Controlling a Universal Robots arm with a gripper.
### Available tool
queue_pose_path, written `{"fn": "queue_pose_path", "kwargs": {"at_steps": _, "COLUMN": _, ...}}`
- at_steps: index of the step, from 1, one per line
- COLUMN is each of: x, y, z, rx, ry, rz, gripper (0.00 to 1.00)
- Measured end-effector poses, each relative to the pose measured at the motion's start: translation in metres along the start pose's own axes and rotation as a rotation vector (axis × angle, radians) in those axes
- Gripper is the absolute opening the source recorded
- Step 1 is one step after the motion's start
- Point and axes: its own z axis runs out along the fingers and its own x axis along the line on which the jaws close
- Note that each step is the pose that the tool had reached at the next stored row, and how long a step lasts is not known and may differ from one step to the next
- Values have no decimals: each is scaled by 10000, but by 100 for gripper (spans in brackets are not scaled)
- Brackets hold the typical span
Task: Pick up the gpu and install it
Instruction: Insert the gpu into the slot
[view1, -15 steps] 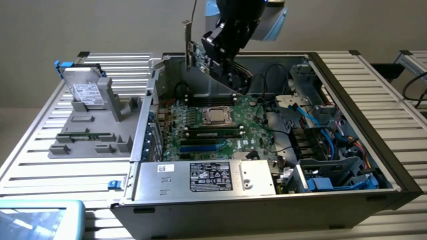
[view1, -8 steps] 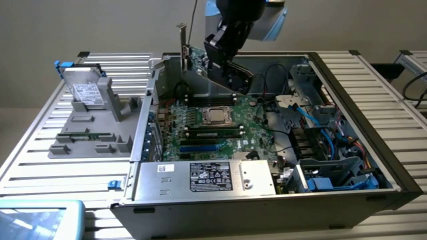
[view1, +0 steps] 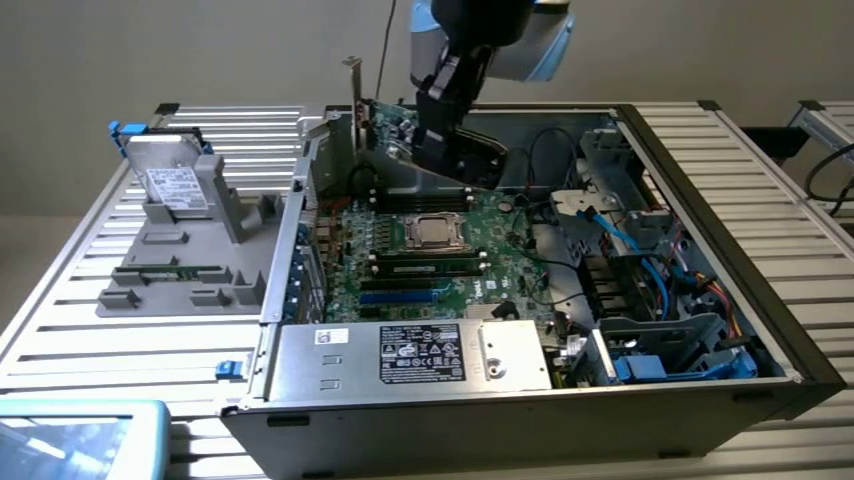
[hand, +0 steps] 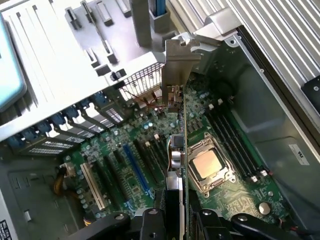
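the gpu (hand: 175, 147) between the black fingers (hand: 151, 226) is green with a silver bracket (plain, unpatterned metal). beyond the fingers the motherboard (hand: 125, 180) is green, with one blue slot (hand: 135, 167).

No text legible, power supply label (view1: 420, 353) blurred, case sticker (hand: 300, 154) unreadable

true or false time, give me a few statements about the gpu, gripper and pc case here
1. The gripper holds the gpu. True.
2. The gpu lies flat on the grey holder. False: it is held on edge above the motherboard.
3. The silver drive stands on the grey holder, outside the case. True.
4. The case is closed. False: it is open, its motherboard exposed.
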Motion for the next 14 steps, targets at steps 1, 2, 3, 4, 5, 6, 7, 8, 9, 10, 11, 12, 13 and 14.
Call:
{"fn": "queue_pose_path", "kwargs": {"at_steps": 1, "x": 0, "y": 0, "z": 1, "rx": 32, "ry": 63, "rz": -122, "gripper": 29}}
{"fn": "queue_pose_path", "kwargs": {"at_steps": 2, "x": 0, "y": 0, "z": 3, "rx": 79, "ry": 117, "rz": -246, "gripper": 29}}
{"fn": "queue_pose_path", "kwargs": {"at_steps": 3, "x": 0, "y": -1, "z": 5, "rx": 130, "ry": 146, "rz": -371, "gripper": 29}}
{"fn": "queue_pose_path", "kwargs": {"at_steps": 4, "x": 0, "y": -1, "z": 6, "rx": 192, "ry": 159, "rz": -502, "gripper": 29}}
{"fn": "queue_pose_path", "kwargs": {"at_steps": 5, "x": 0, "y": -1, "z": 8, "rx": 256, "ry": 164, "rz": -625, "gripper": 29}}
{"fn": "queue_pose_path", "kwargs": {"at_steps": 6, "x": 0, "y": -2, "z": 11, "rx": 317, "ry": 167, "rz": -755, "gripper": 29}}
{"fn": "queue_pose_path", "kwargs": {"at_steps": 7, "x": 0, "y": -2, "z": 15, "rx": 370, "ry": 177, "rz": -902, "gripper": 29}}
{"fn": "queue_pose_path", "kwargs": {"at_steps": 8, "x": 0, "y": -3, "z": 19, "rx": 409, "ry": 195, "rz": -1070, "gripper": 29}}
{"fn": "queue_pose_path", "kwargs": {"at_steps": 9, "x": 0, "y": -4, "z": 24, "rx": 440, "ry": 221, "rz": -1248, "gripper": 29}}
{"fn": "queue_pose_path", "kwargs": {"at_steps": 10, "x": 0, "y": -6, "z": 31, "rx": 460, "ry": 250, "rz": -1426, "gripper": 29}}
{"fn": "queue_pose_path", "kwargs": {"at_steps": 11, "x": 0, "y": -8, "z": 38, "rx": 470, "ry": 281, "rz": -1605, "gripper": 29}}
{"fn": "queue_pose_path", "kwargs": {"at_steps": 12, "x": 0, "y": -9, "z": 46, "rx": 480, "ry": 315, "rz": -1785, "gripper": 29}}
{"fn": "queue_pose_path", "kwargs": {"at_steps": 13, "x": 0, "y": -10, "z": 53, "rx": 488, "ry": 346, "rz": -1961, "gripper": 29}}
{"fn": "queue_pose_path", "kwargs": {"at_steps": 14, "x": 0, "y": -12, "z": 61, "rx": 493, "ry": 378, "rz": -2140, "gripper": 29}}
